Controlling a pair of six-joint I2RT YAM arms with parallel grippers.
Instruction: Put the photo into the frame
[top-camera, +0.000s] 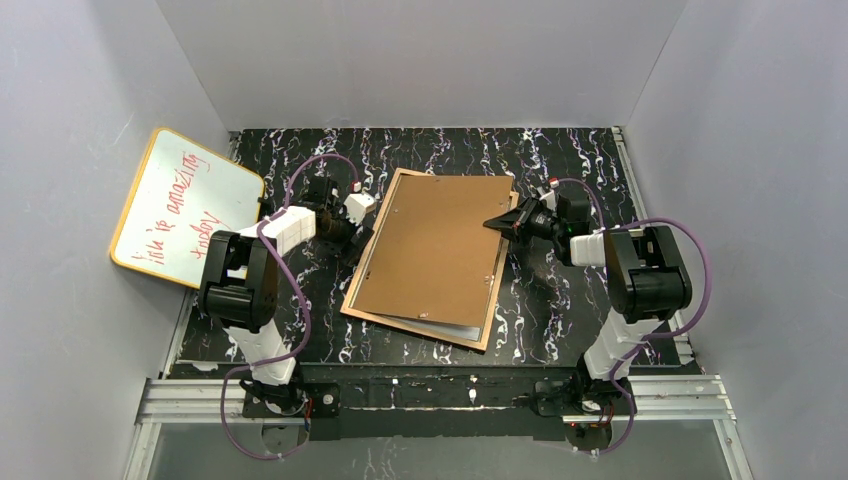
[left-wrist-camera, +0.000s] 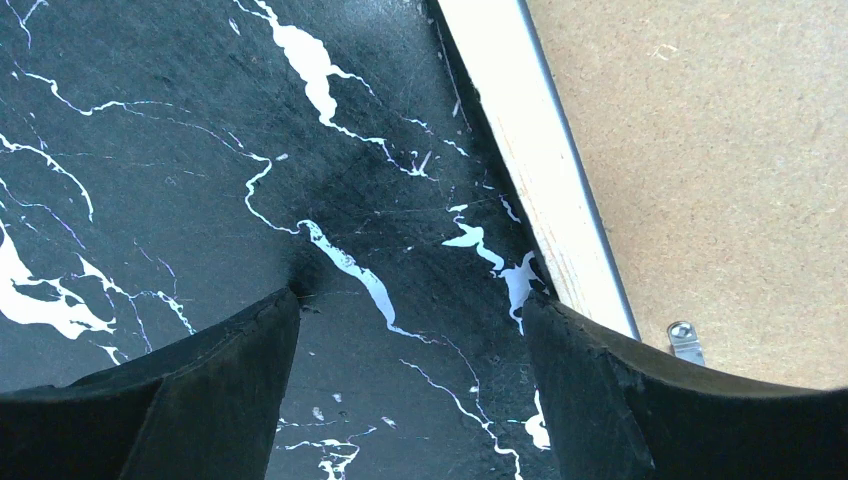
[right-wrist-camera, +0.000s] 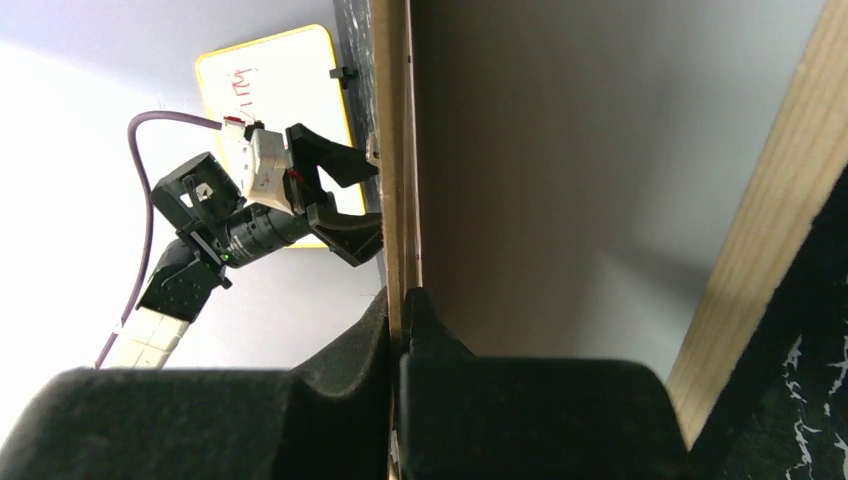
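The frame (top-camera: 372, 248) lies back up in the middle of the table, its tan rim showing at the left and near sides. A brown backing board (top-camera: 440, 245) is held tilted over it, right edge raised, slightly skewed. The photo's picture side is hidden; only a pale sheet edge (top-camera: 452, 328) shows at the near side. My right gripper (top-camera: 502, 225) is shut on the board's right edge, seen edge-on in the right wrist view (right-wrist-camera: 402, 300), with the frame rail (right-wrist-camera: 760, 190) beside it. My left gripper (top-camera: 352, 228) is open and empty over the table, just left of the frame's rail (left-wrist-camera: 540, 170).
A yellow-edged whiteboard (top-camera: 185, 205) with red writing leans against the left wall. A small metal clip (left-wrist-camera: 685, 340) sits on the board near my left gripper's right finger (left-wrist-camera: 600, 400). Grey walls enclose the black marbled table (top-camera: 560, 170) on three sides.
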